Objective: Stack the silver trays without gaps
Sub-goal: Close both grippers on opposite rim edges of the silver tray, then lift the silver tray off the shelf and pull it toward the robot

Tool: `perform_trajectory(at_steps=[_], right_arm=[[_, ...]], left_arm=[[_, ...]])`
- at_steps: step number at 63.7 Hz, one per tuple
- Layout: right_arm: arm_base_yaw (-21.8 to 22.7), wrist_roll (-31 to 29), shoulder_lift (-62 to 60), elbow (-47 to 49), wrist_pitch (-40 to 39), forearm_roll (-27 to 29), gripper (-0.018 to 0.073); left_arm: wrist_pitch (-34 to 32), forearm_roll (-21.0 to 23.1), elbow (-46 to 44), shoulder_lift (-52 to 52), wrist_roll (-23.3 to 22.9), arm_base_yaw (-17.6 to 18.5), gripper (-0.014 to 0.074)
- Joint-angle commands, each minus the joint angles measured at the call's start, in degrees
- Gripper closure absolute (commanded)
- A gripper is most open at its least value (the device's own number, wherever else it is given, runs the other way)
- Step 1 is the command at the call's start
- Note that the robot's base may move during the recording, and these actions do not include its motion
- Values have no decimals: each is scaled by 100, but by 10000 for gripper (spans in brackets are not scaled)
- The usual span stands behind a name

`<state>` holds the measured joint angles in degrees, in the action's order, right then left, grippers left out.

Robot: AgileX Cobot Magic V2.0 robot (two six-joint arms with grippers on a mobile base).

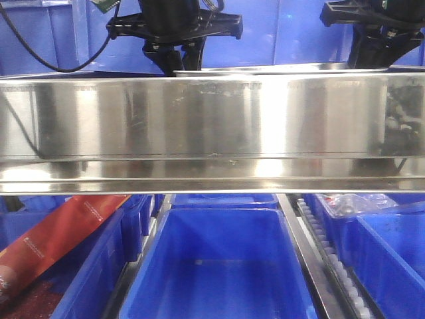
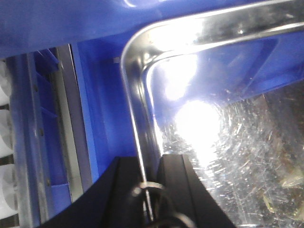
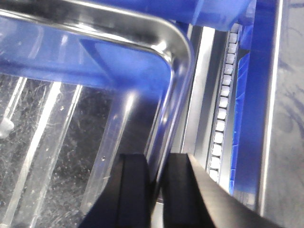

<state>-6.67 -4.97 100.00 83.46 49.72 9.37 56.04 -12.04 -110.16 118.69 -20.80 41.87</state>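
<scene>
Left wrist-mounted view: the left hand [image 2: 150,166] has its two black fingers closed on the thin flared rim of a silver tray [image 2: 138,90], just below a rounded corner. Right wrist-mounted view: the right hand [image 3: 156,161] grips the opposite wall in the same way, one finger pinched on either side of the sheet metal. The tray hangs between both arms, over or inside a blue bin [image 2: 97,123]; the views do not settle which. In the front view only its rim edge shows above the brushed-steel band [image 1: 212,126].

Judged progress: one tray is in grasp. No second tray can be made out beneath it, so nesting it flush is apparently not yet done.

Materials: polished stainless steel, mirror-bright on the curved walls and finely scratched on the flat floor; the bins are matte moulded plastic.
</scene>
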Motion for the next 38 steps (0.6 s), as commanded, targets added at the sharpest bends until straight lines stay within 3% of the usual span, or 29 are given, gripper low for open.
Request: perform_trajectory(at_steps=[1, 38], right_arm=[[-45, -120, 1, 51, -122, 155, 627], [-45, -120, -1375, 51, -172, 90, 627]], left_arm=[[-42, -56, -8, -11, 92, 68, 614], [90, -417, -8, -1167, -105, 68, 614]])
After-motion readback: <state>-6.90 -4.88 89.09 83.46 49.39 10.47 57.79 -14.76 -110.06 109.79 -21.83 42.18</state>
